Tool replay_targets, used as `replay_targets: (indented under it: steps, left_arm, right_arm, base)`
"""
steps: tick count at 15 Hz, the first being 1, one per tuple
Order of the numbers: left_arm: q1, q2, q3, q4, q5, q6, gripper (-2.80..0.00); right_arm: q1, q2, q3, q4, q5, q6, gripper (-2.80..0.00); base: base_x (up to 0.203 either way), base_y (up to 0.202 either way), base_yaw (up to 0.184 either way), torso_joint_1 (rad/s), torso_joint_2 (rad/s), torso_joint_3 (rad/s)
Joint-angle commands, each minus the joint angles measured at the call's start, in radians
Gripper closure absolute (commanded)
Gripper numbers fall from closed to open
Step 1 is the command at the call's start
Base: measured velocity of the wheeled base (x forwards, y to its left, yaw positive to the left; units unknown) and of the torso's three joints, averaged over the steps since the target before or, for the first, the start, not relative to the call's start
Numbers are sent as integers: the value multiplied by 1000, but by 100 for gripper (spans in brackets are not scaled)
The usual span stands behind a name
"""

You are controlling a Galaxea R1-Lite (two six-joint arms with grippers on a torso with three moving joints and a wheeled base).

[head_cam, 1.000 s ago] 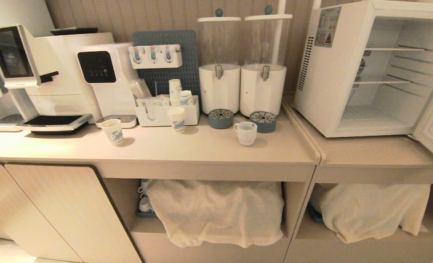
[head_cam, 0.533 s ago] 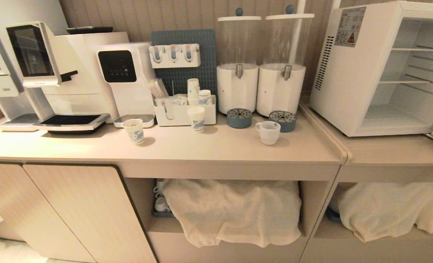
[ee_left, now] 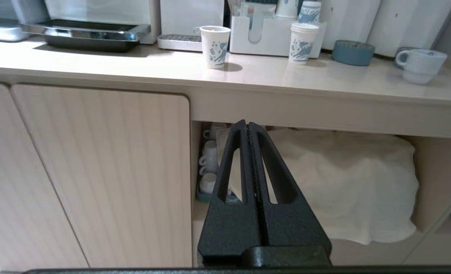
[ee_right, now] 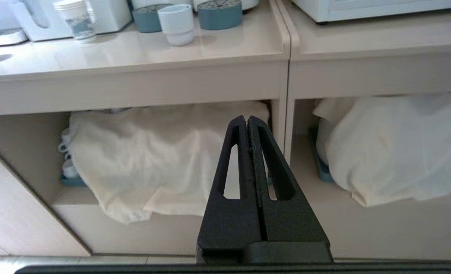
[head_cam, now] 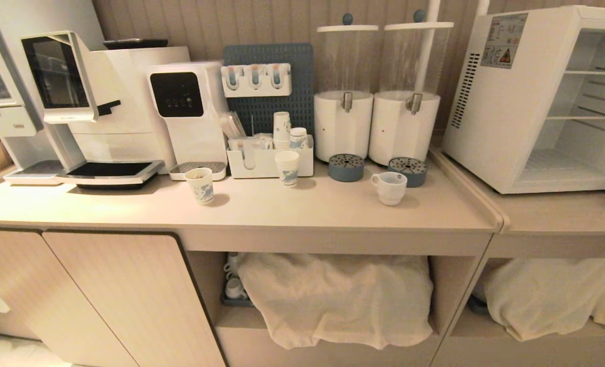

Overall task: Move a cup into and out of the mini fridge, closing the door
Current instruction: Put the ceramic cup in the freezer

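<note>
Pale worktop (head_cam: 292, 204) carries the cup (head_cam: 389, 187), upright, well left of the open mini fridge (head_cam: 527, 102). Left pincer (ee_left: 248, 129) and right pincer (ee_right: 247, 123) closed, empty, low. We should open the right pincer first, approach opposite the handle.

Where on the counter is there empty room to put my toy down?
The front strip of the counter is bare, from the paper cup across to the cup. There is also room on the lower counter in front of the mini fridge. The back is crowded: white organiser, second paper cup, blue drip trays.
</note>
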Motion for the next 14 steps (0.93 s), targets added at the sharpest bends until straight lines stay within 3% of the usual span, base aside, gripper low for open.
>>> replay_targets:
  steps: [1, 11, 14]
  left_arm:
    - [1, -3, 40, 0, 0, -1, 0]
    - [1, -3, 40, 0, -2, -6, 0]
    - [1, -3, 40, 0, -2, -9, 0]
  right_arm:
    - [1, 1, 0, 1, 0, 0, 0]
    - [1, 1, 3, -8, 0, 2, 0]
    - [1, 1, 3, -8, 0, 2, 0]
  base:
    - [175, 1, -2, 7, 7, 2]
    - [194, 0, 1, 3, 3, 2]
    - [82, 0, 2, 2, 1, 2]
